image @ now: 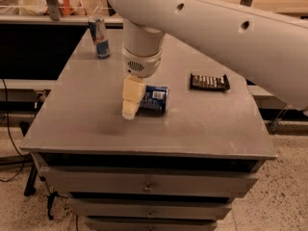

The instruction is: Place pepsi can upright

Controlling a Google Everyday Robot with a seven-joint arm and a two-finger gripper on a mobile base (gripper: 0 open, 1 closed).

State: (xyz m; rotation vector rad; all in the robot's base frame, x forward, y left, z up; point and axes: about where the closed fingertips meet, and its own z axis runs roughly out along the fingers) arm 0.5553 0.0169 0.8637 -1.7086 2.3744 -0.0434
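Grasping step: my claw (132, 105) meets the toppled pepsi can (155, 98) mid-tabletop (86, 121); whether it grips, I cannot tell. Next, I'd stand it upright.

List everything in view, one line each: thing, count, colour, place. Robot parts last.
pepsi can: one, dark blue with white label, lying on its side mid-table
slim can: one, blue and silver, upright at the table's far corner
dark packet: one, blackish, flat on the table beyond the pepsi can
table: one, grey, centre of view
drawers: stacked, grey, beneath the tabletop
arm: one, white, reaching across from above
pincer: one, cream, low over the table at one end of the pepsi can
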